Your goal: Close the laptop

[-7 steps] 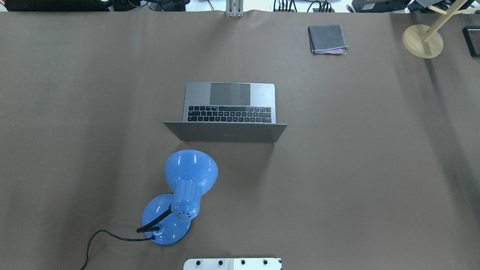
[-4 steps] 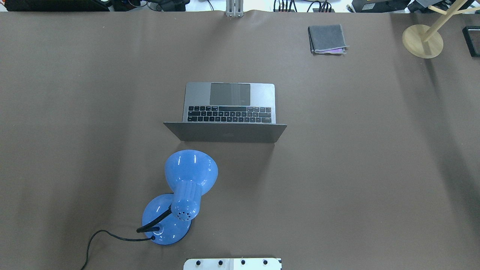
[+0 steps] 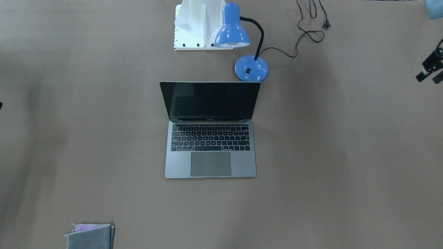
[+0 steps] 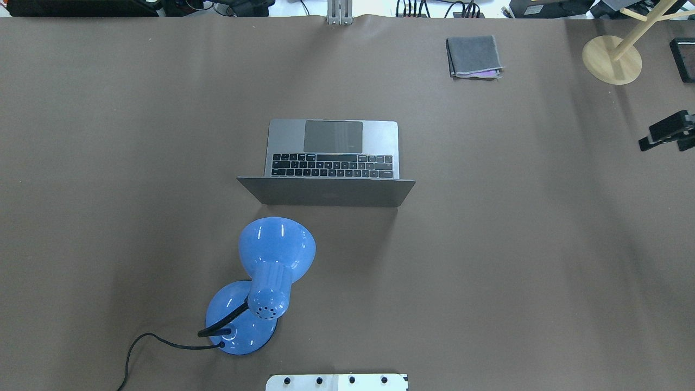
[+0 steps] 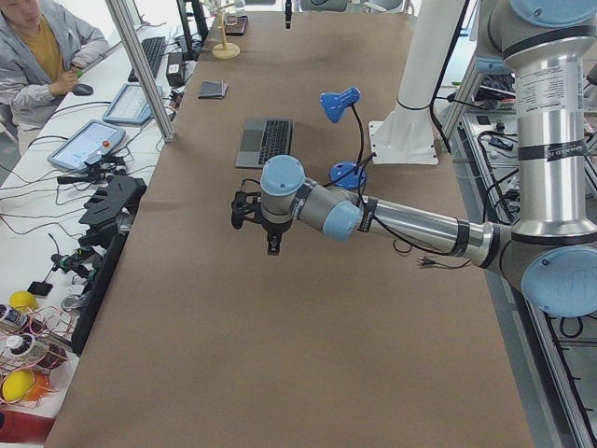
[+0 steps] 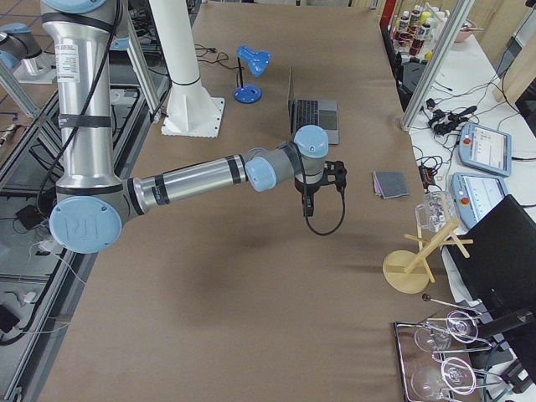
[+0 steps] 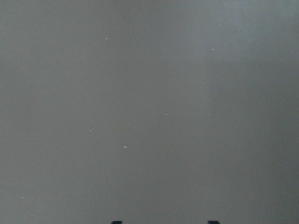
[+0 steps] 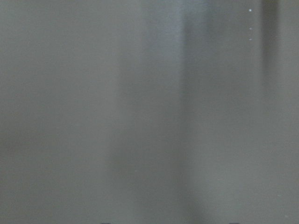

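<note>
The laptop (image 4: 332,146) stands open in the middle of the brown table, its lid upright and the back of the lid toward the robot. The front-facing view shows its black screen, keys and trackpad (image 3: 210,138). My right gripper (image 4: 662,145) is open and empty at the right edge of the overhead view, far from the laptop. My left gripper (image 3: 428,79) is open and empty at the right edge of the front-facing view, also far from it. Both wrist views show only bare table.
A blue desk lamp (image 4: 274,260) stands just on the robot's side of the lid, its cord (image 4: 136,347) trailing left. A folded grey cloth (image 4: 473,56) and a wooden stand (image 4: 611,58) lie at the far right. The white robot base (image 4: 336,382) is at the near edge.
My right gripper has come into the overhead view at its right edge. The laptop and the lamp have not moved.
</note>
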